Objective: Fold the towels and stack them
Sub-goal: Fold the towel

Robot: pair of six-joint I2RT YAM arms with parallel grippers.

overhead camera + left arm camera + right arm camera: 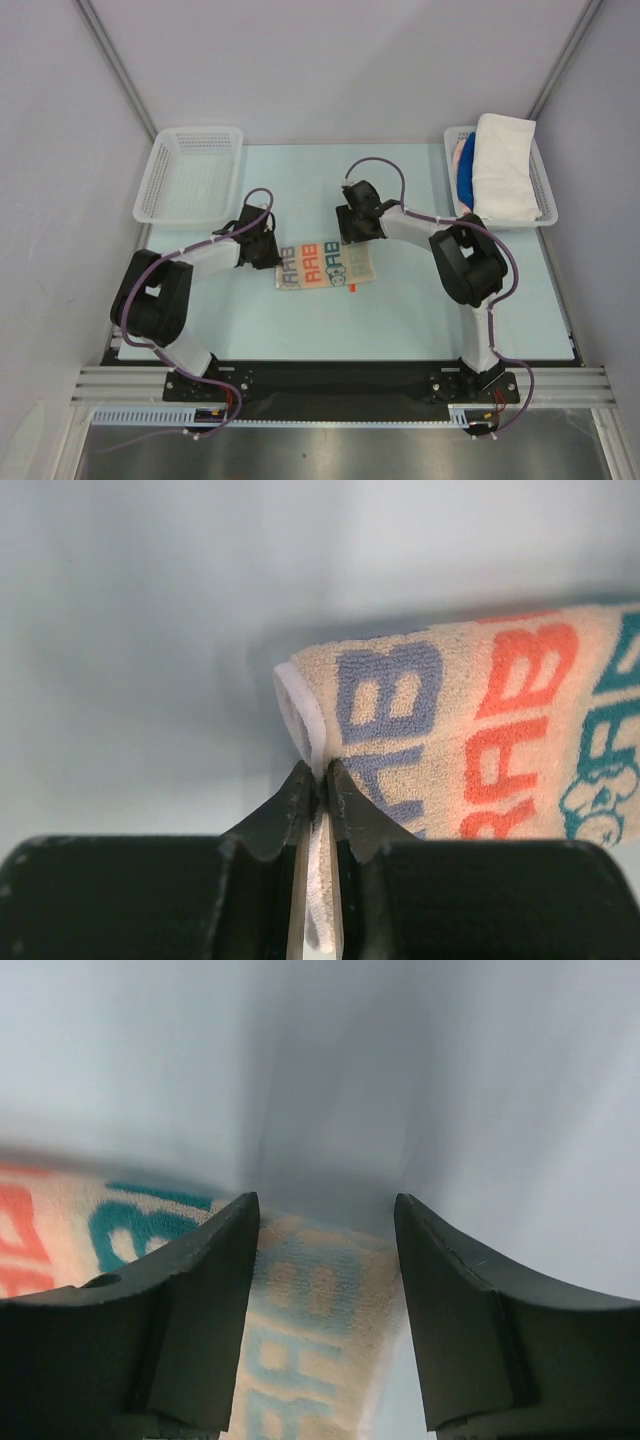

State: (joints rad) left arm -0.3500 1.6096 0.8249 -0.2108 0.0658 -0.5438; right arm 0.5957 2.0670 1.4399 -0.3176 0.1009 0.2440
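The cream towel (pixel 326 266) lies on the table (pixel 420 320), near the middle and between the two arms, with its orange, teal and grey letters facing up. The left gripper (pixel 318 778) is at the towel's left end. Its fingers are pressed together on the white hem, and the cloth is pinched between the tips; the end of the towel curls round toward them. The right gripper (pixel 325 1202) is at the towel's far right corner. Its fingers stand wide apart and hold nothing – the wrist view shows teal letters below and between them, but whether the tips touch the cloth I cannot tell.

The left basket (pixel 190 180) stands at the far left of the table. The right basket (pixel 547 200) stands at the far right and holds the other towels – a white towel (pixel 505 165) lies on top, and a pink towel (pixel 461 150) and a blue towel (pixel 464 181) show at its left side.
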